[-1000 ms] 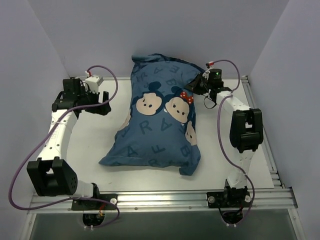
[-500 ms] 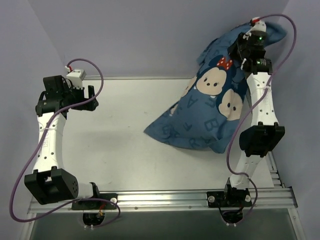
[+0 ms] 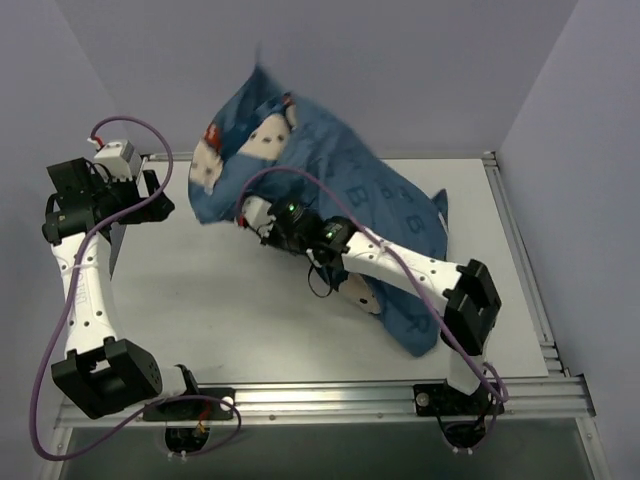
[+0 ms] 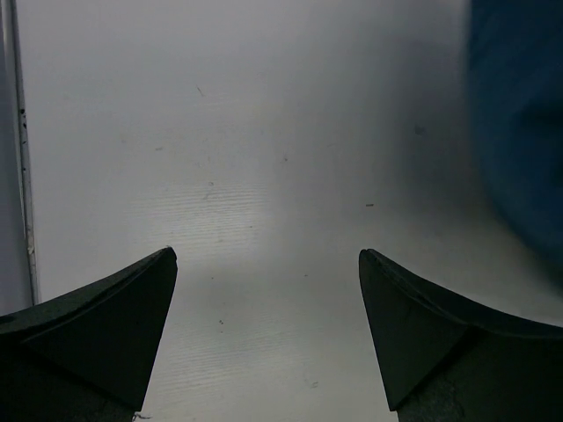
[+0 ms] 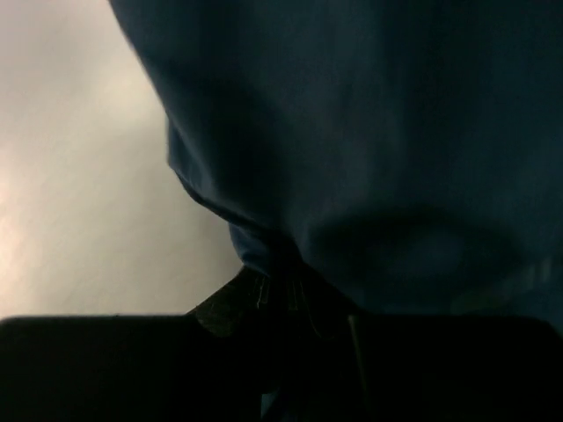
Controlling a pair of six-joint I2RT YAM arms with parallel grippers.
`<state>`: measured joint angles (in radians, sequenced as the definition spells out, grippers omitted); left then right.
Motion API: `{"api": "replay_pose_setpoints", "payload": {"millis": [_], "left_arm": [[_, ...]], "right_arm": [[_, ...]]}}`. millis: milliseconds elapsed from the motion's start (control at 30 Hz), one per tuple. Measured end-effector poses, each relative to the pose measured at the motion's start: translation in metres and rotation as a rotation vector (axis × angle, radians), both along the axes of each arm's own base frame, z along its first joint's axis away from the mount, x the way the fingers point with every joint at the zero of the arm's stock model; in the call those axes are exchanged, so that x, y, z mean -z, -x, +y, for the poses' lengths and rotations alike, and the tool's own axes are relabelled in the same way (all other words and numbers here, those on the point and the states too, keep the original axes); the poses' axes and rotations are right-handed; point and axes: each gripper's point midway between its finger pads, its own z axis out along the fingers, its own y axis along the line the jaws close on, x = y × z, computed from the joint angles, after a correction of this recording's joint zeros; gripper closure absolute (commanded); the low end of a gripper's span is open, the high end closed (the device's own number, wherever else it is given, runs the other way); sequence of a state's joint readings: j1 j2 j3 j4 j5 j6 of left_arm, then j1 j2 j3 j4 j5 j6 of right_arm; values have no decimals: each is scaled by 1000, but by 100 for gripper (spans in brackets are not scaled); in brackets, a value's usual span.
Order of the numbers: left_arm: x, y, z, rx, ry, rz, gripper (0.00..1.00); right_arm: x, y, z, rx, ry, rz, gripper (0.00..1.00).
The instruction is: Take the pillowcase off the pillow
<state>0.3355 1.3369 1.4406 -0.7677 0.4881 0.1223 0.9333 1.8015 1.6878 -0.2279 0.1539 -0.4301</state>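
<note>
Right jaws pinched on pillowcase (image 3: 345, 175) fold, frame centre. Cloth raised at upper centre, trailing to lower right over desk (image 3: 200, 300). Left jaws wide, empty, far left. Pillow unseen, likely inside. Risk: nothing pins pillow, so whole bundle swings and slips my pinch.

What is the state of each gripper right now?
Left gripper: open, holding nothing.
Right gripper: closed on the pillowcase.
</note>
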Motion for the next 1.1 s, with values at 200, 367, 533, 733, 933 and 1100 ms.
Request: {"api": "replay_pose_setpoints", "payload": {"millis": [200,367,533,733,933,1100], "left_arm": [[-10,2,15,-46,2,-24,6],[-9,3,11,-22,-10,-25,6],[22,7,-25,123,-86,39,6],[79,30,-78,351,-179,174,6],[100,14,-80,373,-201,230,6],[124,-24,-93,412,-198,281,6]], "right_arm": [[145,78,-18,-142,248,235,95],[138,71,-53,-48,238,231,43],[95,70,-61,-6,125,182,32],[34,71,-74,11,-99,182,16],[-16,23,-154,304,-425,186,10],[18,-33,-240,682,-571,276,13]]}}
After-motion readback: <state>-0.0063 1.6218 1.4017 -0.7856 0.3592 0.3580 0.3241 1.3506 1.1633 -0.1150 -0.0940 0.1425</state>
